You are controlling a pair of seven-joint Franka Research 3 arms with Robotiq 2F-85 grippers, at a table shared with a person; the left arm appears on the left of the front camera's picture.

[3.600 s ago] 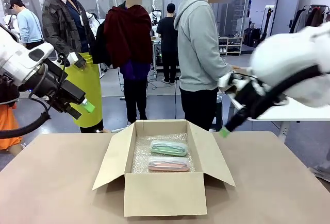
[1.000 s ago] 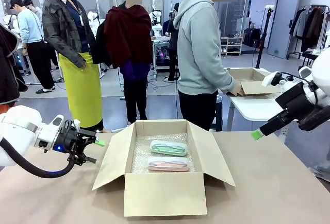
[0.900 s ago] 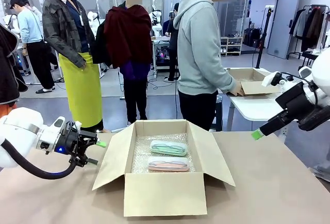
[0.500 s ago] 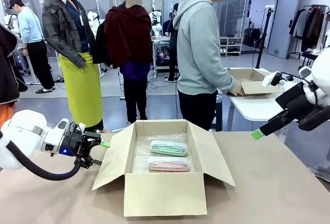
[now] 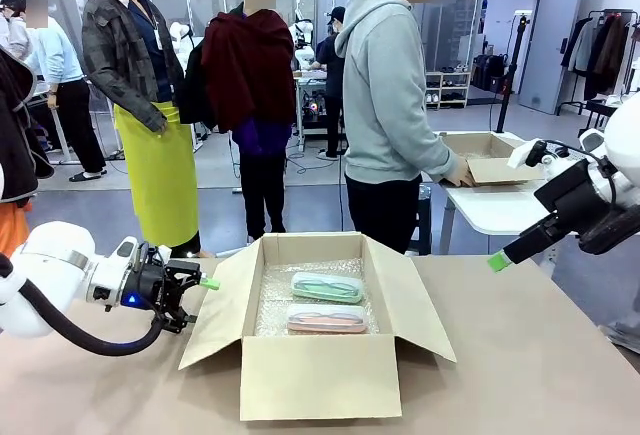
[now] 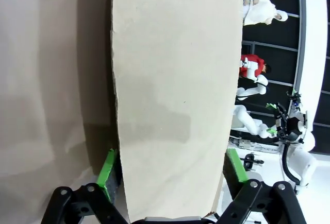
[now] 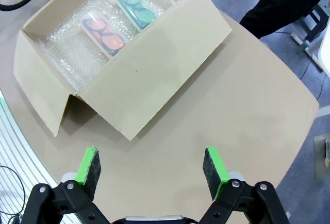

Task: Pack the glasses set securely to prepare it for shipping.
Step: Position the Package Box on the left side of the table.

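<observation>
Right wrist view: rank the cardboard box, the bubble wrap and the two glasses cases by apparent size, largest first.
1. Cardboard box, largest.
2. Bubble wrap lining its bottom.
3. Pink glasses case and green glasses case: these look alike in size, so no ranking between them.

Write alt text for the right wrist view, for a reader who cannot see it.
The right pincer hangs open above the tan table, beside an open cardboard box. Inside, on bubble wrap, a pink case and a mint green case lie side by side.
</observation>
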